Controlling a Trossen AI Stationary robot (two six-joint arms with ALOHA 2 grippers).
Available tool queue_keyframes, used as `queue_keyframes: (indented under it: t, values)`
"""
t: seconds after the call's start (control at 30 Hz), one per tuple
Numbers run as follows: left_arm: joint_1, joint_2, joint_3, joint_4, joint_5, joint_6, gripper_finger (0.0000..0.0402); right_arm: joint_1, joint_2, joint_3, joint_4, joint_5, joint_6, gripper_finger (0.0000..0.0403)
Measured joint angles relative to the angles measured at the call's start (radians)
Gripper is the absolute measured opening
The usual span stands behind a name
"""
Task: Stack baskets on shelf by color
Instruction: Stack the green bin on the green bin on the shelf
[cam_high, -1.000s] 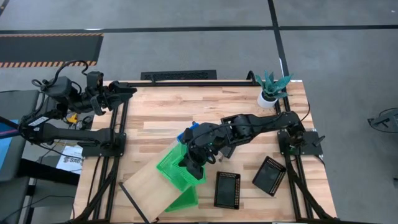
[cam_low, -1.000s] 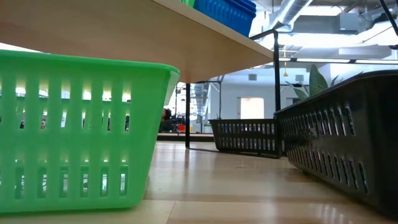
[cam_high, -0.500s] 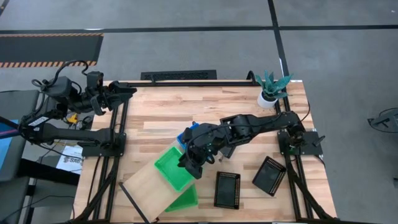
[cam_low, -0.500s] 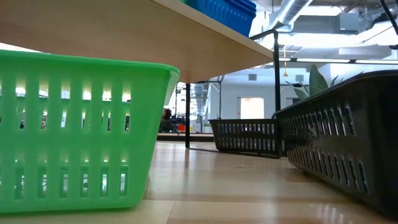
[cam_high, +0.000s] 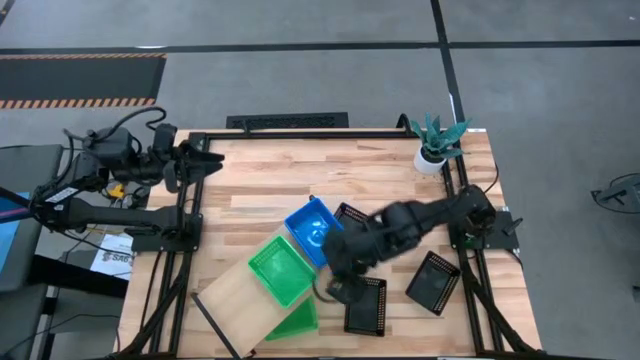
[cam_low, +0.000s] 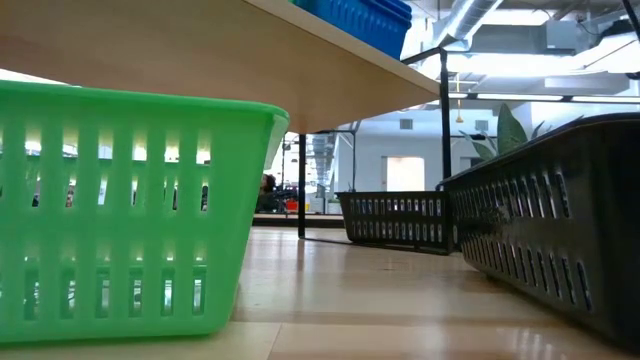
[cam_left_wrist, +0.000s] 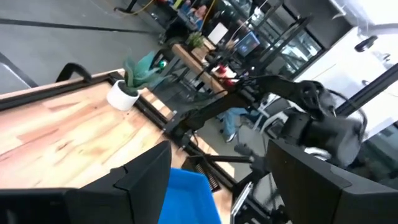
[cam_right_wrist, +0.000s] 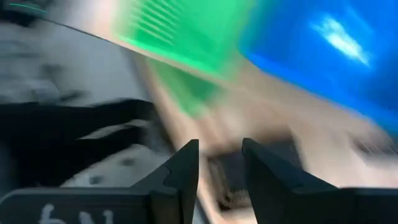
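Note:
The shelf (cam_high: 232, 295) lies slantwise on the table. On its plank stand a blue basket (cam_high: 313, 228) and a green basket (cam_high: 280, 270), side by side. Another green basket (cam_high: 300, 320) rests on the table under the plank, filling the low view's left (cam_low: 120, 210). Three black baskets sit on the table (cam_high: 365, 303), (cam_high: 433, 282), (cam_high: 350, 213). My right gripper (cam_high: 338, 290) hangs open between the green basket and the nearest black one, holding nothing (cam_right_wrist: 221, 155). My left gripper (cam_high: 208, 165) waits open at the far left (cam_left_wrist: 217, 177).
A white-potted plant (cam_high: 434, 150) stands at the far right corner. The shelf's black frame (cam_high: 215, 325) reaches toward the near edge. Bare tabletop (cam_high: 270, 185) lies between the left arm and the shelf. In the low view the black baskets (cam_low: 550, 220) crowd the right side.
My right gripper set the tilted green basket down flat on the plank beside the blue basket, then drew away toward the table's near right, uncovering the blue basket. My left gripper has lowered slightly.

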Motion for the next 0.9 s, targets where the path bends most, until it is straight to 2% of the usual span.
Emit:
queue_keyframes:
  t: [0.07, 0.1, 0.2, 0.3, 0.43, 0.53, 0.63, 0.9]
  values:
    - [0.000, 0.000, 0.000, -0.009, 0.000, 0.012, 0.0254, 0.032, 0.002, -0.014, -0.175, 0.081, 0.089, 0.0142]
    - [0.000, 0.000, 0.000, -0.012, 0.001, 0.017, 0.0254, 0.045, 0.004, -0.025, -0.201, 0.122, 0.130, 0.0145]
    - [0.000, 0.000, 0.000, -0.011, 0.006, 0.019, 0.0254, 0.082, -0.053, -0.094, -0.158, 0.187, 0.183, 0.0158]
    - [0.000, 0.000, 0.000, -0.017, 0.008, 0.019, 0.0254, 0.117, -0.139, -0.128, -0.197, 0.218, 0.291, 0.0171]
    - [0.000, 0.000, 0.000, -0.057, 0.010, 0.026, 0.0254, 0.212, -0.204, -0.276, -0.049, 0.329, 0.382, 0.0181]
    - [0.000, 0.000, 0.000, -0.095, 0.011, 0.027, 0.0254, 0.273, -0.202, -0.371, 0.064, 0.327, 0.413, 0.0182]
    - [0.000, 0.000, 0.000, -0.128, 0.009, 0.027, 0.0254, 0.291, -0.146, -0.416, 0.206, 0.320, 0.358, 0.0178]
    - [0.000, 0.000, 0.000, -0.167, -0.003, 0.015, 0.0254, 0.239, 0.087, -0.418, 0.633, 0.136, 0.072, 0.0171]
